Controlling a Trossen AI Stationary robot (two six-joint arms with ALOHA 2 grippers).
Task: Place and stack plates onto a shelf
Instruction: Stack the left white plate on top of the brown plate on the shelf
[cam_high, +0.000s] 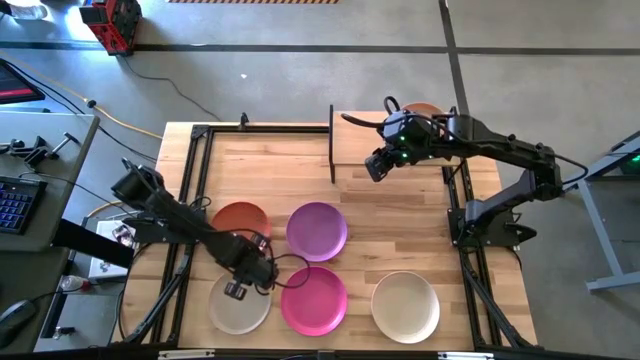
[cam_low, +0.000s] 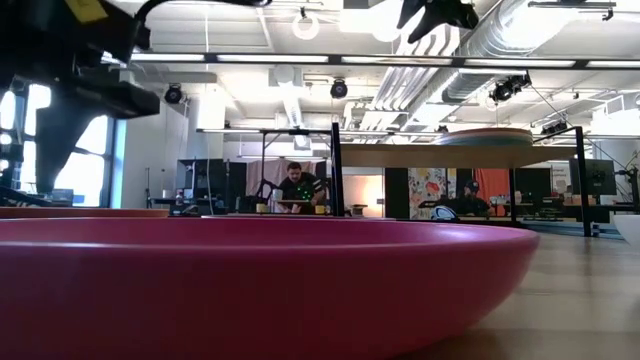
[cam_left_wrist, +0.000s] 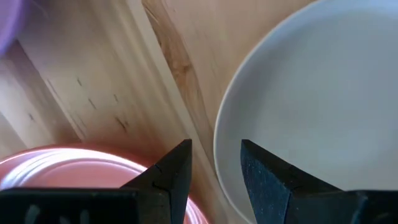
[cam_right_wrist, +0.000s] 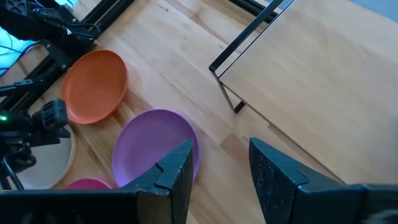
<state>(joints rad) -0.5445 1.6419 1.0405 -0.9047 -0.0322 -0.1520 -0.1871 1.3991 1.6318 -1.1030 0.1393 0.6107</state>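
Five plates lie flat on the tabletop: orange (cam_high: 240, 220), purple (cam_high: 317, 231), pale beige (cam_high: 232, 312), magenta (cam_high: 314, 300) and cream (cam_high: 405, 306). The shelf (cam_high: 400, 155) stands at the far right. It carries a peach-coloured plate (cam_high: 426, 110), mostly hidden under my right arm; in the low view a stack (cam_low: 488, 135) shows there. My left gripper (cam_high: 238, 290) is open and low over the beige plate's far right rim (cam_left_wrist: 219, 149), one finger on each side of it. My right gripper (cam_right_wrist: 217, 165) is open and hovers above the shelf's left end. My left gripper points down with its open fingers astride the beige plate's rim (cam_left_wrist: 217, 168), one finger (cam_left_wrist: 264, 171) over the plate's inside and one (cam_left_wrist: 174, 168) outside it. Whether either finger touches the plate, I cannot tell. The plate lies flat on the table.
A reddish plate's rim (cam_left_wrist: 62, 171) lies close beside my left gripper's outer finger. The magenta plate (cam_low: 250, 290) fills the low view's foreground. Black frame rails (cam_high: 195, 200) run along the table's left and right sides. Bare wood (cam_high: 270, 165) lies left of the shelf.
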